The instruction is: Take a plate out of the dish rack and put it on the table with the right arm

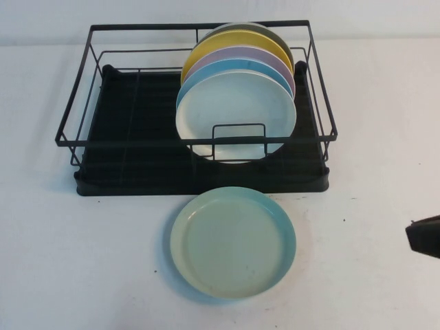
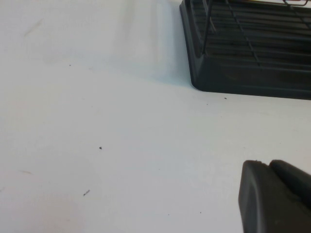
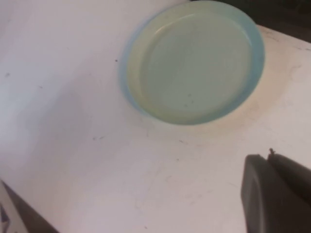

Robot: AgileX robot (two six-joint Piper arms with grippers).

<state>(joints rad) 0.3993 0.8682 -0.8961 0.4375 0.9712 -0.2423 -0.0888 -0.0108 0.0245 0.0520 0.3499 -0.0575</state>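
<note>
The pale mint-green plate [image 1: 234, 242] lies flat on the white table [image 1: 82, 261], just in front of the black dish rack [image 1: 137, 148]. It also shows in the right wrist view [image 3: 194, 63]. My right gripper [image 1: 424, 236] is at the right edge of the high view, off to the plate's right, apart from it. In the right wrist view the right gripper [image 3: 268, 159] is shut and empty above bare table. My left gripper [image 2: 268, 165] is out of the high view. It is shut and empty over the table near the rack's corner [image 2: 214, 73].
Several plates stand upright in the rack's right half: a cream-white one [image 1: 237, 113] in front, then sky-blue [image 1: 227, 69], lilac, yellow [image 1: 206, 49] and a dark one behind. The rack's left half holds nothing.
</note>
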